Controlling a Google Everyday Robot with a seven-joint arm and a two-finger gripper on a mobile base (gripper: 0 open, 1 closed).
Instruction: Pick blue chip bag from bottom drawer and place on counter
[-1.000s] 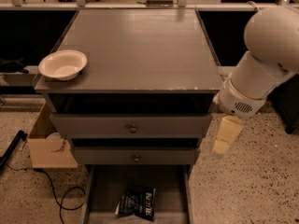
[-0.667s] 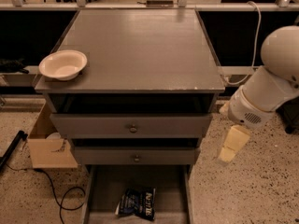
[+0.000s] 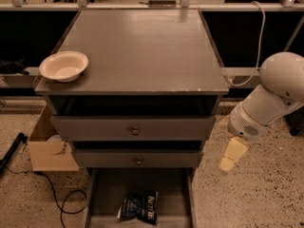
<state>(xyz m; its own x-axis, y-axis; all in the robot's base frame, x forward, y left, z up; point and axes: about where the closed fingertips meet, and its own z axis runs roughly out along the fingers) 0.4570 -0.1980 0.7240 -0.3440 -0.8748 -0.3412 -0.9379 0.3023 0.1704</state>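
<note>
Hanging right of the cabinet, my gripper [image 3: 231,156], blue chip bag [image 3: 139,206] lying flat, long axis sideways, in bottom drawer [image 3: 104,194].

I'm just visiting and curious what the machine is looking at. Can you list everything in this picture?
counter: one, grey, top of the cabinet
bowl: one, white, counter's front left corner
upper drawers: two, grey with round knobs, under the counter
bottom drawer: one, grey, pulled open at floor level
chip bag: one, dark blue, lying in the bottom drawer
cardboard box: one, tan, on the floor left of the cabinet
cable: one, black, on the floor at left
arm: one, white, right of the cabinet
gripper: one, cream, hanging right of the drawers
</note>
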